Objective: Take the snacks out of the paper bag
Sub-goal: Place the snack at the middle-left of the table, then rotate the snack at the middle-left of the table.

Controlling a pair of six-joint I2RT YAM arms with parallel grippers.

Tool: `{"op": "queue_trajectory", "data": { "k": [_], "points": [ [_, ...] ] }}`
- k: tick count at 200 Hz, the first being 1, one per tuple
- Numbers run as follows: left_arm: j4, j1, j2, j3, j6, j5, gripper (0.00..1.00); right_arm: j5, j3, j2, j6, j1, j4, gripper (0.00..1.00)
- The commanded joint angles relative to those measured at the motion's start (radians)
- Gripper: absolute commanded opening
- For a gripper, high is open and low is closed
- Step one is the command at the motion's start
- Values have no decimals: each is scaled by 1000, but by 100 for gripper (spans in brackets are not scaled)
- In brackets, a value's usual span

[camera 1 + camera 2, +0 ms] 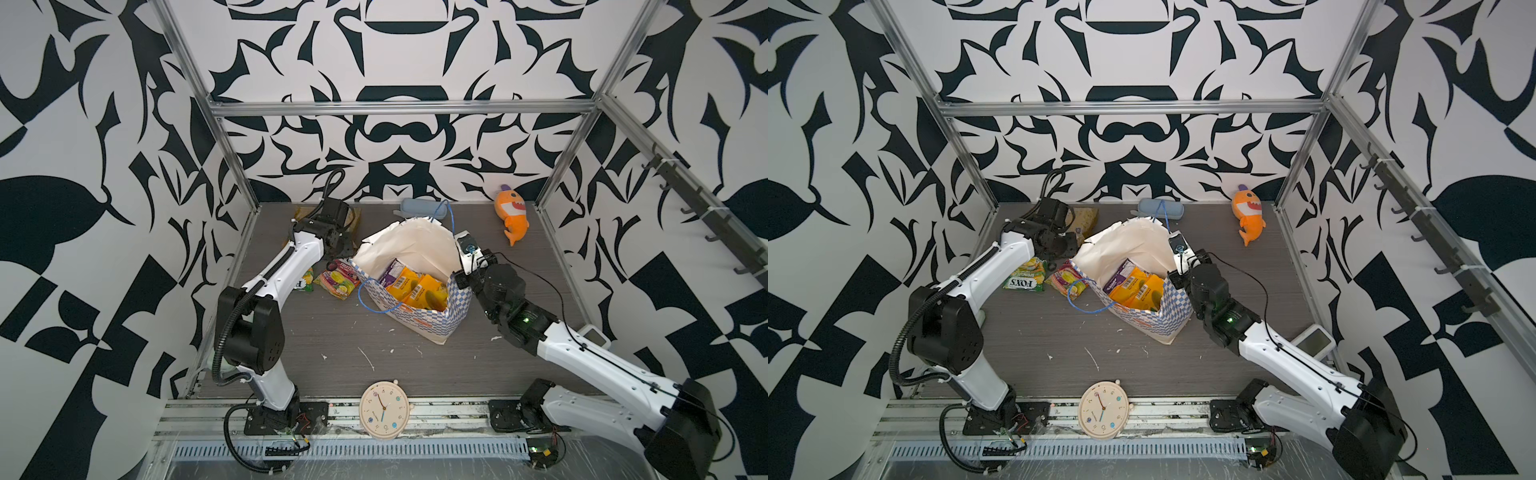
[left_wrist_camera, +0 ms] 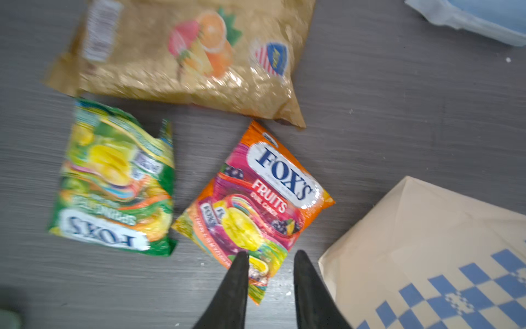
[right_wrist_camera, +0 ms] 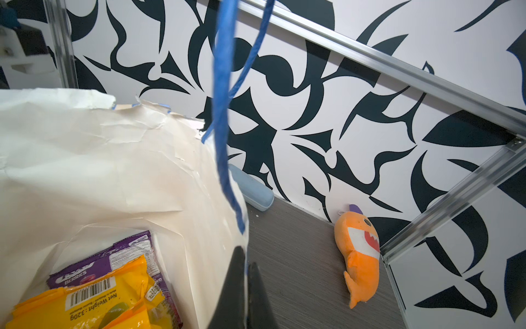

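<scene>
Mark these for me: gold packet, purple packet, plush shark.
gold packet (image 2: 159, 82), left wrist view, bare foil mid-face.
purple packet (image 3: 119, 256), right wrist view, printed upper face.
plush shark (image 1: 508, 205), a top view, head.

Gold packet (image 1: 1087, 219) largely behind left arm (image 1: 1000, 266)

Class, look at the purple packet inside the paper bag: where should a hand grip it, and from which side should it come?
Probably its exposed top edge, coming from above through the open mouth of the paper bag: the purple packet stands roughly on end, with orange-yellow packets covering its lower part.
</scene>
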Motion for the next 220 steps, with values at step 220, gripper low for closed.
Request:
{"op": "queue_trajectory", "data": {
  "k": [220],
  "points": [
    [254, 70, 230, -58, -226, -3, 22, 5, -2, -95, -27, -3, 58, 0]
  ]
}}
